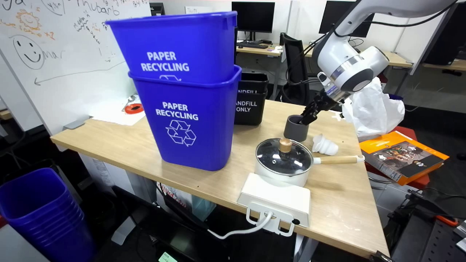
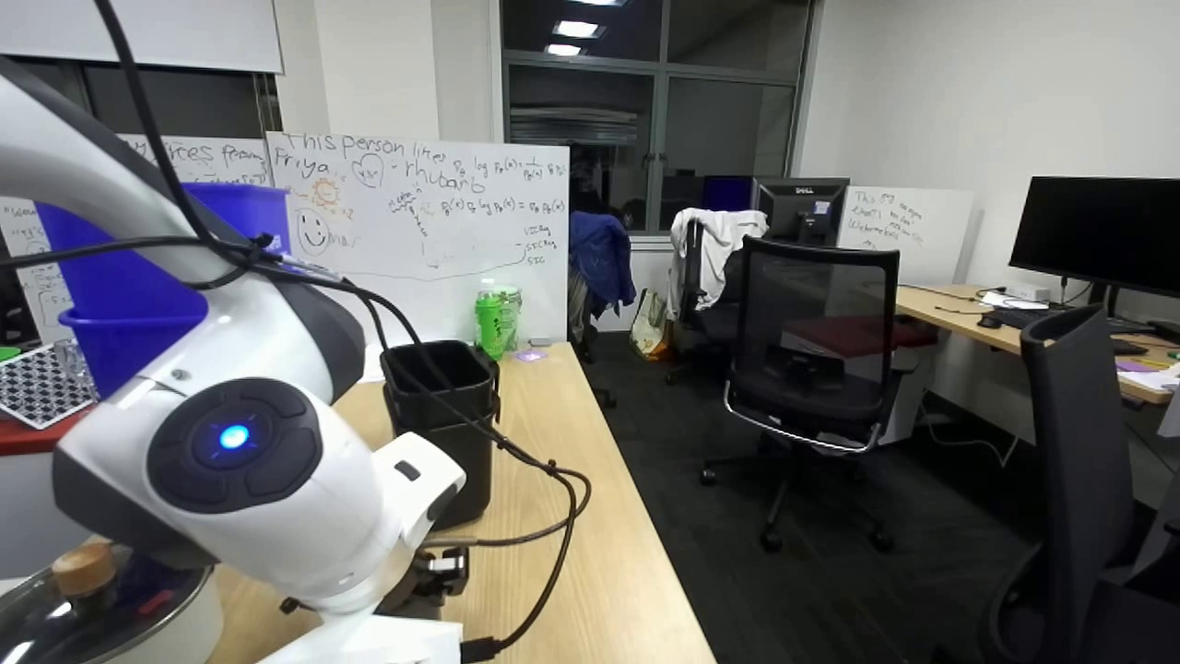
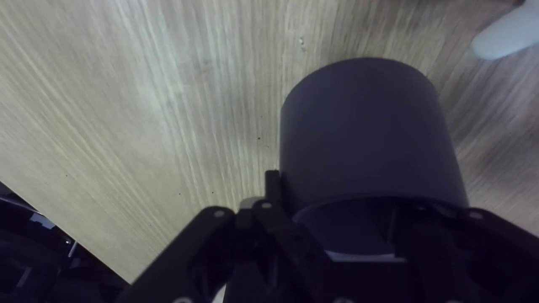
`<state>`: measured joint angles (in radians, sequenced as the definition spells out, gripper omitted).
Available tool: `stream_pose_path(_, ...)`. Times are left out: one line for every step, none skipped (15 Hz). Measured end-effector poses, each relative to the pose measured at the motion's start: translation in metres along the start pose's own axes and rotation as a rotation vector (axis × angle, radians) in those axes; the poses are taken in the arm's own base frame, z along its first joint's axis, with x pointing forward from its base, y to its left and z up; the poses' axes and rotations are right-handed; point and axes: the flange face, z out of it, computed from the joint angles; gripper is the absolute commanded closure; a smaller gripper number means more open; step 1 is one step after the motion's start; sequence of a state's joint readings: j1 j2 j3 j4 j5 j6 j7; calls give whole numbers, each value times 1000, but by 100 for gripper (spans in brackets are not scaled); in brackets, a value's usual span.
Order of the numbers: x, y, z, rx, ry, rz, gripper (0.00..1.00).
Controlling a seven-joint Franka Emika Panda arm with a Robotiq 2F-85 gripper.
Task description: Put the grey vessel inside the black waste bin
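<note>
The grey vessel (image 1: 295, 131) stands upright on the table (image 1: 346, 203) in an exterior view, beyond the lidded pan. It fills the middle of the wrist view (image 3: 366, 134). My gripper (image 1: 308, 115) is at its rim. In the wrist view my gripper (image 3: 337, 202) has its fingers spread, one outside the vessel's left wall and the other inside its mouth; the inner fingertip is dark and hard to see. The black waste bin (image 1: 250, 109), a nested pair with white lettering, stands behind the blue bins. It also shows in an exterior view (image 2: 472, 475), where the arm hides the vessel.
Tall stacked blue bins (image 1: 196, 120) stand on the table in front of the black bin. A white pan (image 1: 282, 178) with a glass lid and wooden handle and white plastic cups (image 1: 324, 145) are near the vessel. Arm cables (image 2: 525, 466) hang beside the black bin.
</note>
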<state>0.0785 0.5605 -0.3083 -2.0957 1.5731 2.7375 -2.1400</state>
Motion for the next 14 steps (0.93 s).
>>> stream_pose_path(2,1,0,-3,3,-1,84)
stream_pose_path(3,2,-1,-4,4,-1,90)
stream_pose_path(3,3,-1,-5,4,0,98)
stream_pose_path(3,4,-2,-5,4,3,99)
stream_pose_path(3,4,-2,-6,4,7,100)
stream_pose_path(4,5,-4,-9,5,17,96)
stream_pose_path(5,7,-5,-11,6,24,96)
stream_pose_path(4,8,-6,-13,6,30,96)
stream_pose_path(4,9,-7,-16,6,37,96)
stream_pose_path(4,11,-8,-19,7,45,96)
stream_pose_path(5,14,-10,-24,10,53,96)
stream_pose_path(7,17,-12,-31,14,61,96)
stream_pose_path(11,20,-15,-38,23,68,96)
stream_pose_path(17,24,-19,-46,36,72,96)
